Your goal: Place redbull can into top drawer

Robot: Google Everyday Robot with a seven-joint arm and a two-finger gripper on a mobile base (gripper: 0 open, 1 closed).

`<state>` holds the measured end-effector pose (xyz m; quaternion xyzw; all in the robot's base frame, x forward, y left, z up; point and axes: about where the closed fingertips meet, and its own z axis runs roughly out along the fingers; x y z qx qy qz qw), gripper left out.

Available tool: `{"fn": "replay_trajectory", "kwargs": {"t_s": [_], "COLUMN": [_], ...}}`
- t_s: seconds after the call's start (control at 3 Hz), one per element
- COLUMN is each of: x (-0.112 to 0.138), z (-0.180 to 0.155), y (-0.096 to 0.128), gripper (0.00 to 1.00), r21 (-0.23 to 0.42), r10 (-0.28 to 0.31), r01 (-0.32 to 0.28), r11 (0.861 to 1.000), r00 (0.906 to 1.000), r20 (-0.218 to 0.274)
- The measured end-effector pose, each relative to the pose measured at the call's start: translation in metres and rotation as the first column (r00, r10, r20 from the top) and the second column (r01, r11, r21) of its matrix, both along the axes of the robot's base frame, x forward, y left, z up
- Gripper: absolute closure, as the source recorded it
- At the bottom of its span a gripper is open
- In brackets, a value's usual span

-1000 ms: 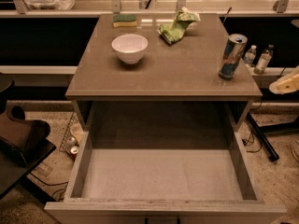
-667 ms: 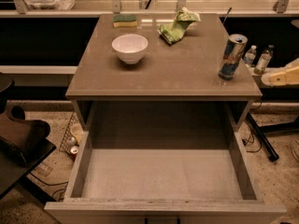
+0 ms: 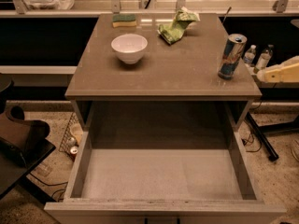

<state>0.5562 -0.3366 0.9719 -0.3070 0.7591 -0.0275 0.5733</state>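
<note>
Camera view: blue-silver redbull can (image 3: 232, 56) stands upright near the gripper (image 3: 267, 73), whose state I cannot tell.

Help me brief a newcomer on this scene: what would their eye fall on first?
The drawer stands pulled wide open across the lower half, its pale floor bare. Above it, the can stands upright near the right edge of the cabinet top, with a white bowl toward the left rear. The gripper shows at the right edge of the picture, beside the can and not touching it.
</note>
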Motion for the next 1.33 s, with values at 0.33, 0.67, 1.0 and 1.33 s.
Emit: {"fn": "replay_trajectory", "kwargs": {"t_s": [0.33,0.67,1.0,1.33], "x": [0.014,0.04,0.054,0.072], "z": [-0.037,-0.065,-0.075,-0.081], "y": [0.027,0.058,0.074,0.092], "gripper": [0.0,0.0,0.0,0.0], "r21": [0.167,0.322,0.378,0.421], "r10": [0.017,0.066,0.096,0.135], "r01": [-0.013,-0.067,-0.104,-0.155], "r11": [0.986,0.944,0.92,0.894], "r00": [0.9997,0.9977,0.9946,0.9878], "r20": [-0.019,0.015,0.04,0.077]}}
